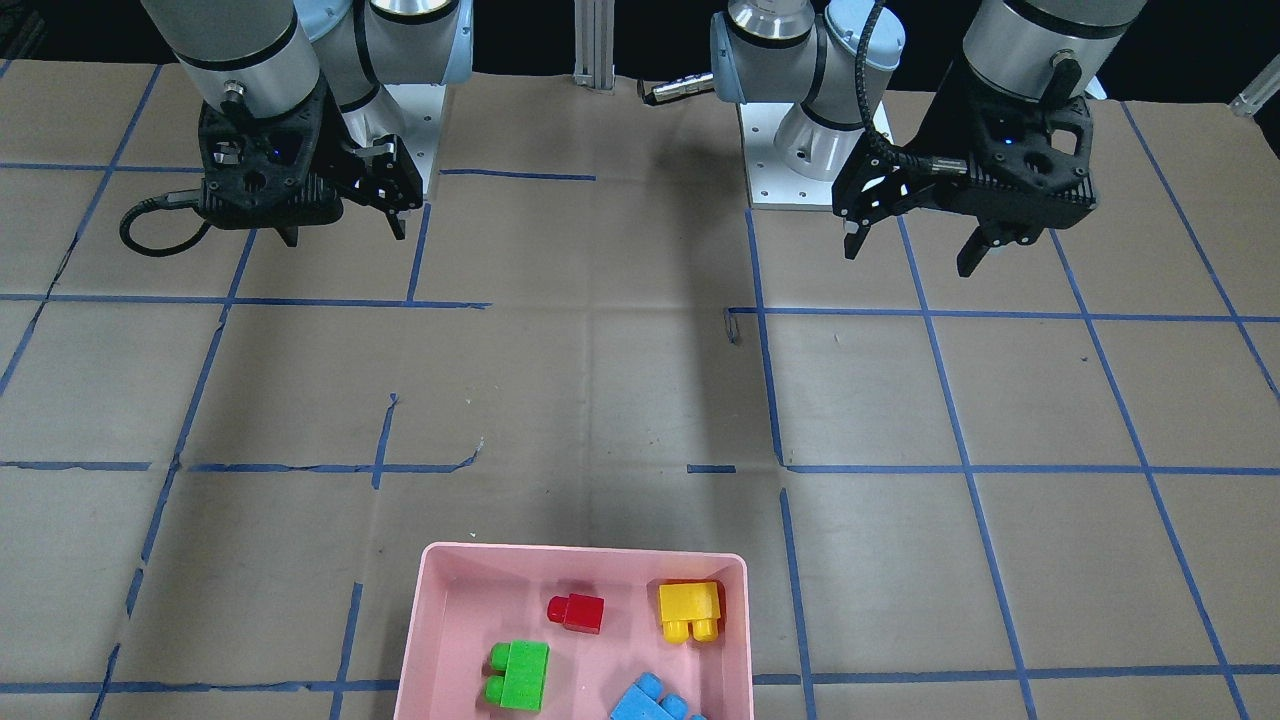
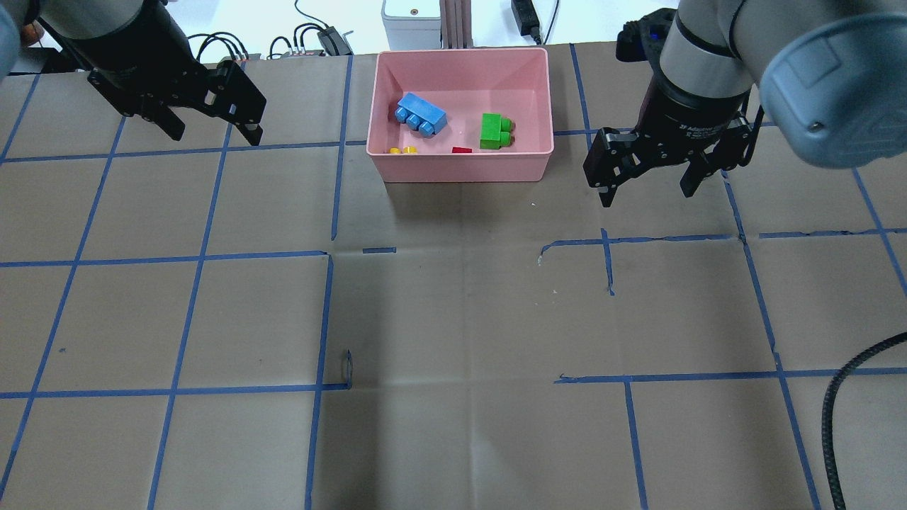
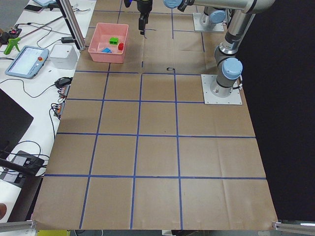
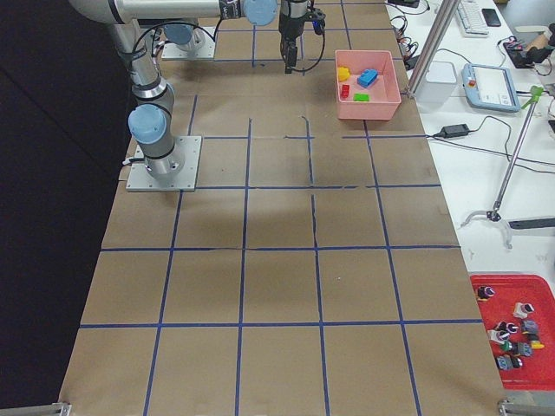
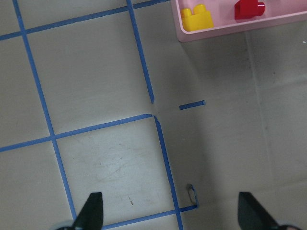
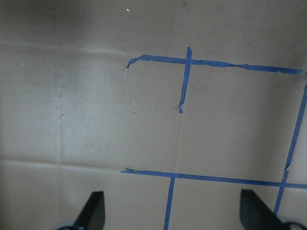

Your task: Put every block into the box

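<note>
The pink box [image 1: 585, 551] stands at the table's far middle edge. In it lie the red block [image 1: 576, 612], the yellow block [image 1: 689, 608], the green block [image 1: 520, 675] and the blue block [image 1: 650, 700]. The overhead view shows the box [image 2: 460, 167] with blue [image 2: 421, 115], green [image 2: 492, 131], red [image 2: 462, 150] and yellow [image 2: 402, 150] inside. My left gripper [image 2: 212, 131] is open and empty, raised to the box's left. My right gripper [image 2: 648, 193] is open and empty, raised to the box's right. The left wrist view shows the yellow [image 5: 196, 18] and red [image 5: 249, 9] blocks in the box.
Brown paper with a blue tape grid [image 2: 326, 319] covers the table. The arm bases [image 1: 800, 150] stand at the robot's side. A tablet [image 3: 27, 61] and a white unit [image 3: 63, 55] sit on a side bench. A red parts tray [image 4: 512, 334] lies off the table.
</note>
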Robot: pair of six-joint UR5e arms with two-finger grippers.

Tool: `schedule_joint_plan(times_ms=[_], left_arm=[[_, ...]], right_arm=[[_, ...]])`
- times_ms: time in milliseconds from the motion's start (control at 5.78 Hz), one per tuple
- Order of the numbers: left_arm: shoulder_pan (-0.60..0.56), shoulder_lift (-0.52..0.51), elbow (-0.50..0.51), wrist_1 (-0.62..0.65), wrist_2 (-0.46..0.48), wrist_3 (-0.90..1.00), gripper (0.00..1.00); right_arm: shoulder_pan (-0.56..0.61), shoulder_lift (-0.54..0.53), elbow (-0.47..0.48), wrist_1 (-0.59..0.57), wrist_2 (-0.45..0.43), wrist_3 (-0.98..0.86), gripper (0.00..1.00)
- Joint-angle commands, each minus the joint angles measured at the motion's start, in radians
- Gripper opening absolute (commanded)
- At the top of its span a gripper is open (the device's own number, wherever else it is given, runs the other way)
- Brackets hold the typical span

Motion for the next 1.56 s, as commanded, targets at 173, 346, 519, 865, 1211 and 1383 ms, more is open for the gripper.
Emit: schedule_joint_plan(times_ms=[173, 346, 519, 865, 1211, 1383], left_arm=[[0.002, -0.003, -0.004, 0.001, 0.011, -0.026, 1.00], [0.000, -0.018, -0.004, 0.003, 0.011, -0.029, 1.00], [-0.002, -0.031, -0.007, 0.001, 0.011, -0.029, 1.00], [-0.003, -0.020, -0.045, 0.003, 0.010, -0.026, 1.00], [-0.003, -0.021, -0.045, 0.004, 0.010, -0.023, 1.00], [-0.003, -0.022, -0.046, 0.004, 0.010, -0.023, 1.00]], right_arm=[[-0.001, 0.000, 0.000, 0.000, -0.003, -0.001, 1.00], [-0.001, 0.000, 0.000, 0.003, -0.003, -0.001, 1.00], [-0.001, 0.000, 0.000, 0.003, -0.001, 0.000, 1.00], [0.000, 0.000, 0.001, -0.001, 0.002, 0.000, 1.00], [-0.001, 0.000, -0.005, -0.009, 0.002, -0.001, 1.00], [-0.001, 0.000, -0.005, -0.029, 0.002, -0.001, 1.00]])
